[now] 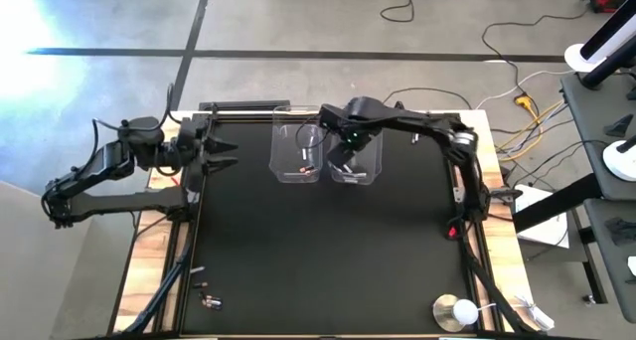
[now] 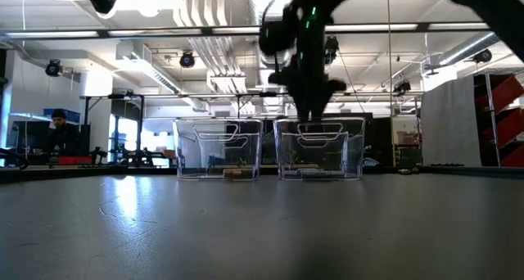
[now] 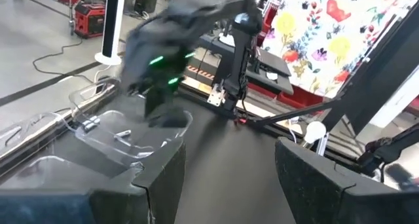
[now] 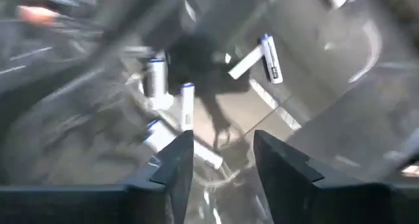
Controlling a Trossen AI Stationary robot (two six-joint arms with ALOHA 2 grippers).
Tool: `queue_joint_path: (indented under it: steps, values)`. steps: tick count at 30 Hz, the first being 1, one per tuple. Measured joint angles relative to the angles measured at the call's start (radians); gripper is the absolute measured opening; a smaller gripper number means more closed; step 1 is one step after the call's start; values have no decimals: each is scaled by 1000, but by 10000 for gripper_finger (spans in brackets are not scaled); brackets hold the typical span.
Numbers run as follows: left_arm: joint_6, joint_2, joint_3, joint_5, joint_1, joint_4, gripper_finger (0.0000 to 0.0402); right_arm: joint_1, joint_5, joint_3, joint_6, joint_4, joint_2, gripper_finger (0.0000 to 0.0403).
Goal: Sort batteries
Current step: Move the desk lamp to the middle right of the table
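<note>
Right gripper (image 4: 219, 155) parted over the right bin (image 1: 370, 171), holding nothing; silver-white batteries (image 4: 186, 106) just beyond its fingertips, scattered below.

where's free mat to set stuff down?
Bare: the black mat in front of both clear bins, out to the right edge. Crowded: the bins under the right tool, and loose batteries near the front-left corner.
</note>
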Motion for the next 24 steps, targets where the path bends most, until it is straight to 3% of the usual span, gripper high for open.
queue_joint_path:
  steps: [6,11,15,18,24]
  values:
    - [-4,3,-1,1,-1,40,213,199,156,-23,3,2,-195,182]
    - [22,10,-30,1,-2,96,213,454,179,-48,42,0,-288,189]
    - [-11,15,-81,16,-5,167,213,652,178,-53,106,-24,-289,190]
    - [-60,17,-115,100,-29,294,213,768,162,-53,215,-74,-269,196]
    - [-76,23,-159,151,-103,632,213,920,-2,-53,448,-187,-222,225]
